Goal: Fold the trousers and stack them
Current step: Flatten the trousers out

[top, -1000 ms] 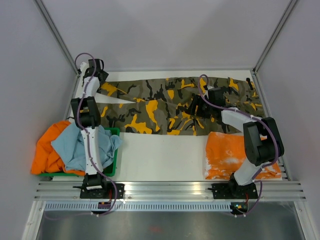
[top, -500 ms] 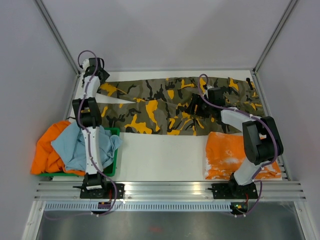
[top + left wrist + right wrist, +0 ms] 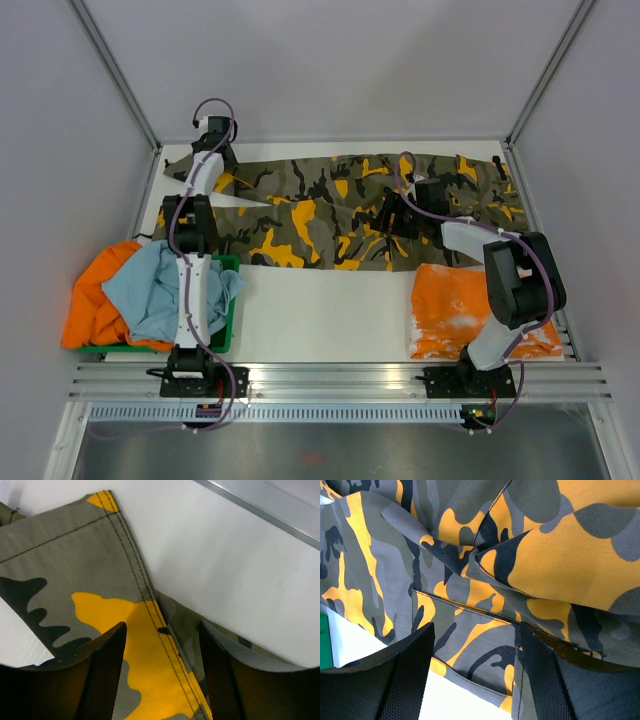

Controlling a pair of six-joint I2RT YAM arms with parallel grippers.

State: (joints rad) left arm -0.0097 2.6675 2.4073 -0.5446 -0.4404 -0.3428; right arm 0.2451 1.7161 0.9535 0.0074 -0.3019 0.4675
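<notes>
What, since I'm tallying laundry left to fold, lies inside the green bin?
A crumpled light blue garment lies on top, over an orange garment spilling past the left side of the green bin. Its floor and anything beneath them are covered.

Look at the white table (image 3: 320, 310). It is flat and plain. Behind the table you see a pale gray back wall (image 3: 330, 70). The left wall (image 3: 50, 200) stands beside the table on one side, and the right wall (image 3: 605, 180) on the other. They are gray too.

Two thin metal poles go up from the far corners of the table, the left post (image 3: 114, 72) and the right post (image 3: 550, 70).

Along the near edge of the table you see a shiny metal rail (image 3: 340, 378) with long grooves. Just past it is a slotted strip (image 3: 330, 411), then a dull gray panel (image 3: 330, 450).

The light on the table is soft and even, and the shadows are faint.
</notes>
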